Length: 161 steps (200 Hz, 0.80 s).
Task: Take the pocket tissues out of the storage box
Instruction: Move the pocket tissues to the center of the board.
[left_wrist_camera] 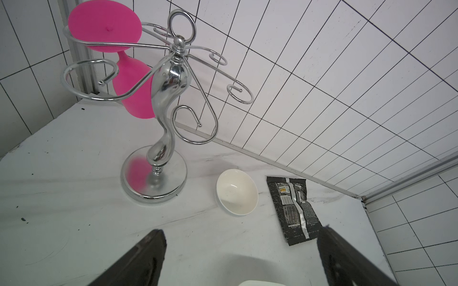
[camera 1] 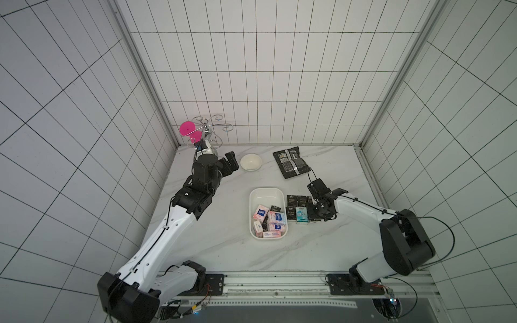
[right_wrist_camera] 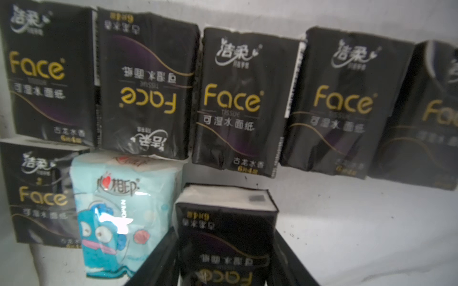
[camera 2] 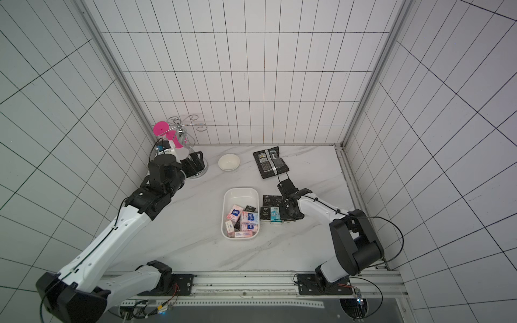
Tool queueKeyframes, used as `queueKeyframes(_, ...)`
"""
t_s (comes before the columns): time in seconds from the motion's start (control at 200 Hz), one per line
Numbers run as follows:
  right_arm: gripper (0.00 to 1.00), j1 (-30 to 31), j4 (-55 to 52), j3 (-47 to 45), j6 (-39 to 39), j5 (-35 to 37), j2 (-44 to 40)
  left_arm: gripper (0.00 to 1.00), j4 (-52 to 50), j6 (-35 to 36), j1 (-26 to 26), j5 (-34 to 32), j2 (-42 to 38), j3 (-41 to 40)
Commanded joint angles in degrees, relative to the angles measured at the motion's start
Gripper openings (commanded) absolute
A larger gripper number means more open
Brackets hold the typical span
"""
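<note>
Pocket tissues [camera 1: 270,223], pink-white and black, lie heaped in the near end of the storage box [camera 1: 265,195]. Just beside the box, towards the right arm, more packets [camera 1: 297,207] lie in rows on the table [camera 1: 212,246]. There the right gripper [right_wrist_camera: 225,231] presses both sides of a black packet [right_wrist_camera: 223,250], next to a teal packet [right_wrist_camera: 119,210]. Farther back the left gripper [left_wrist_camera: 241,230] hangs spread wide, holding nothing, near a white bowl [camera 1: 251,162], a black foil pouch [camera 1: 291,162] and a chrome rack [camera 1: 208,131] carrying a pink glass [camera 1: 187,128].
</note>
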Motion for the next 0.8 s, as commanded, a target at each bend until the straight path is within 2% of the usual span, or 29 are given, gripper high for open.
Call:
queueKeyframes(0.0, 0.56, -1.06, 0.01, 1.02, -0.1, 0.01, 1.23, 0.99, -0.4, 1.06, -0.3, -0.82, 0.32, 1.71)
queueKeyframes(0.22, 0.6, -1.64, -0.03, 0.33, 0.47, 0.27, 0.03, 0.98, -0.49, 1.2, -0.26, -0.91, 0.13, 1.79)
queueKeyframes(0.51, 0.61, -2.07, -2.2, -1.0, 1.64, 0.68, -7.66, 0.99, -0.41, 0.79, -0.65, -0.69, 0.65, 1.71)
queueKeyframes(0.62, 0.54, -3.85, -1.84, -2.29, 2.5, 1.77, -9.63, 0.99, -0.41, 0.96, -0.99, -0.91, 0.71, 1.87)
queueKeyframes(0.8, 0.47, -7.85, -1.63, -3.6, 4.09, 0.47, -7.23, 0.99, -0.55, 1.21, -1.18, -1.39, 0.74, 1.88)
